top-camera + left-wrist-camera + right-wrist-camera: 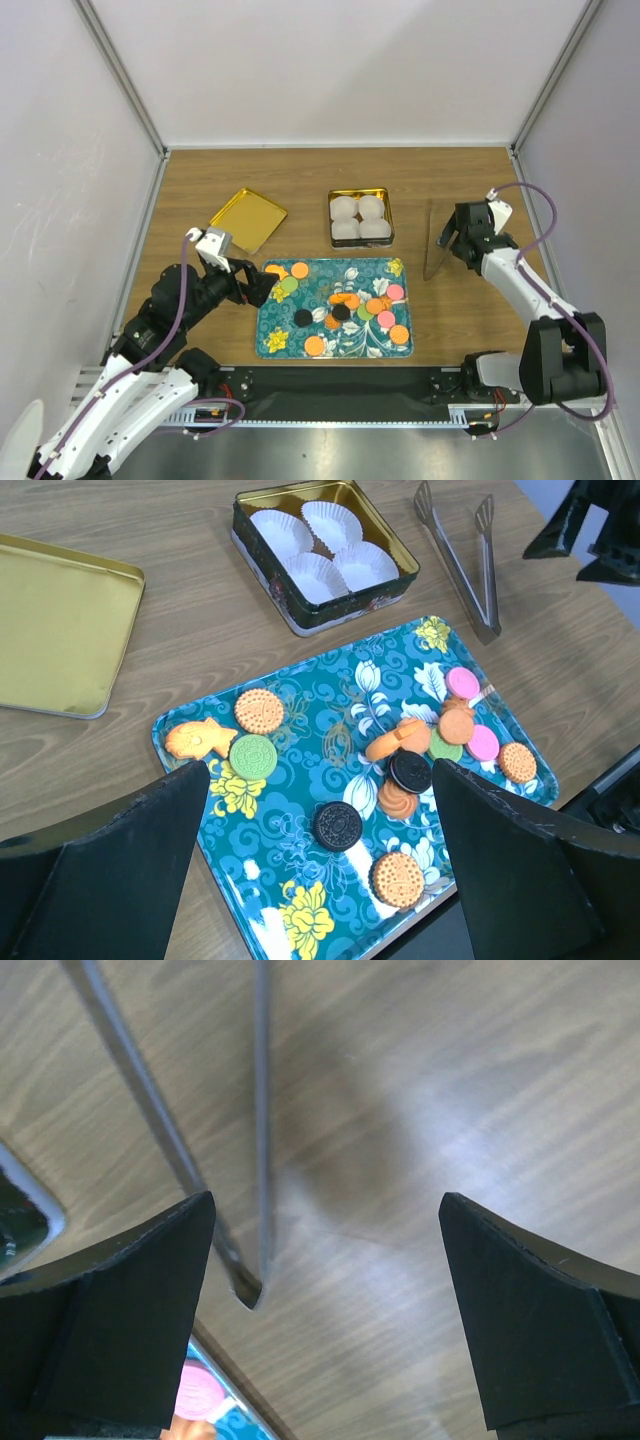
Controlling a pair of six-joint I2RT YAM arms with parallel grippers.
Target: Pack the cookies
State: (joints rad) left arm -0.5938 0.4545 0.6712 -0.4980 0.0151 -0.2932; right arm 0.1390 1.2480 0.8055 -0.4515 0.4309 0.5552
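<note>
Cookies [410,771] are lying on the tray [310,750]. Left gripper [320,780] and right gripper [325,1250] are gaping empty; I'm aiming the right squarely across the tongs [262,1110].

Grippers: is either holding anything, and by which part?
Nothing is held. The left gripper and right gripper are open; the tongs lie untouched beneath the right one.

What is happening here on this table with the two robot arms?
Two robot arms are set to pack cookies, but nothing is packed yet. All the cookies lie on the teal tray, and the four paper cups in the open tin are empty; a gold lid lies aside on the left. The left gripper is open at the tray's left edge, holding nothing. The right gripper is open above the tongs, which lie on the table.
</note>
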